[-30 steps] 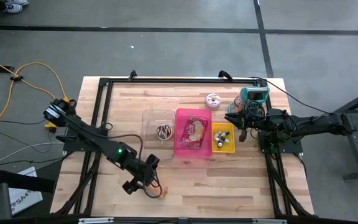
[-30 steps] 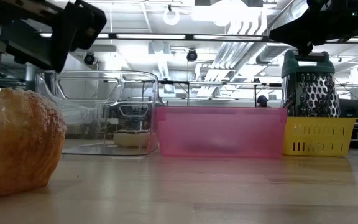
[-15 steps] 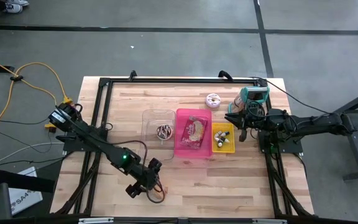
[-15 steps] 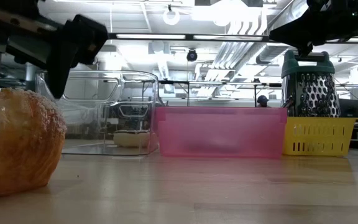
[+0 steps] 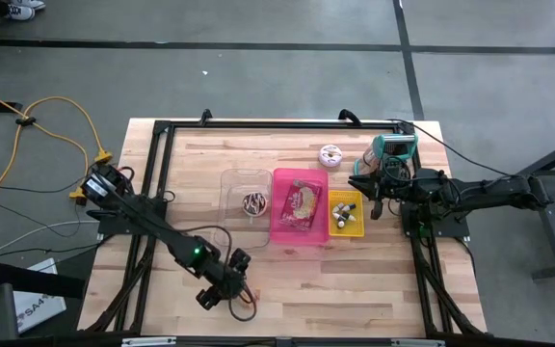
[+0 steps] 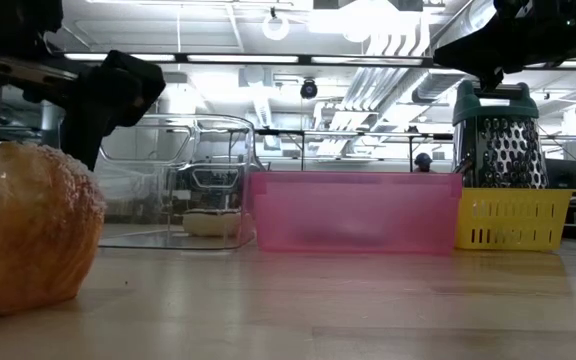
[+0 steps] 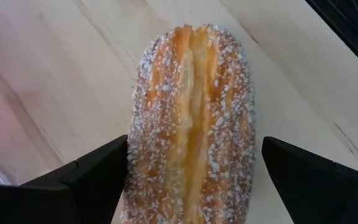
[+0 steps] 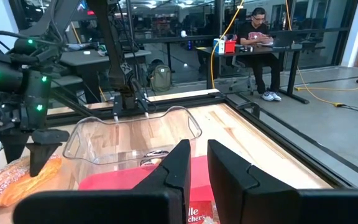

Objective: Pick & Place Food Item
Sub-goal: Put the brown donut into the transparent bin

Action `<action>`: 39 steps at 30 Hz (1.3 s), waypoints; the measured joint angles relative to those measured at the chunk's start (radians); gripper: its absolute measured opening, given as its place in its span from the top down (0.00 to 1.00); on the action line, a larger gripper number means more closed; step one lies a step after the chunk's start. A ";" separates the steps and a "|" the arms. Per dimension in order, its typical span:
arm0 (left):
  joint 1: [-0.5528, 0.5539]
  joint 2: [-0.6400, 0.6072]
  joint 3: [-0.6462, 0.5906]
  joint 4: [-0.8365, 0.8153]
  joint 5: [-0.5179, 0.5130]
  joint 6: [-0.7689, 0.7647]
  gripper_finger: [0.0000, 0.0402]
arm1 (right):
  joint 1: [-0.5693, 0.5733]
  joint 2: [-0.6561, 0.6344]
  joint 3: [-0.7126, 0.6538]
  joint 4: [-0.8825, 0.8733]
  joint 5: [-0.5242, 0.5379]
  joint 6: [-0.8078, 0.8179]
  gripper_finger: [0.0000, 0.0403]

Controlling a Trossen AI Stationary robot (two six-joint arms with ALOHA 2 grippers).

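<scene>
1. high view shows the whole wooden table (image 5: 355, 280): the left gripper (image 5: 227, 285) is low near the front edge, the right gripper (image 5: 374, 198) hangs just beside the yellow basket (image 5: 347, 225) and the grater (image 5: 393, 152) at the far right. the pastry under the left gripper is barely visible from above, hidden by the arm.
2. left wrist view shows the pastry (image 7: 191, 124) plainly: a long, golden twisted stick with a seam down its middle, coated in coarse sugar, lying flat on the wood. the left gripper's two fingers (image 7: 92, 180) stand wide apart, one on each side of it, holding nothing; whether they touch its sides is hard to tell.
3. low view shows the pastry (image 6: 28, 235) end-on, large and cut off at the picture's edge, resting on the table near the front, with the dark finger above and behind it. behind stand a clear tub (image 6: 168, 185), a pink bin (image 6: 353, 210), the yellow basket and the grater in a row.
4. right wrist view shows the right gripper's fingers (image 8: 179, 165) close together with only a thin gap, gripping nothing, with the pink bin beyond them, and a seated person (image 8: 257, 37) at a desk beyond the table.
5. a printed packet lies in the pink bin; what lies in the clear tub is hard to name from above.
</scene>
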 joint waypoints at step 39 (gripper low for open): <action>0.000 -0.002 0.000 0.030 0.003 -0.003 0.35 | 0.000 0.000 0.000 0.000 0.000 0.000 0.89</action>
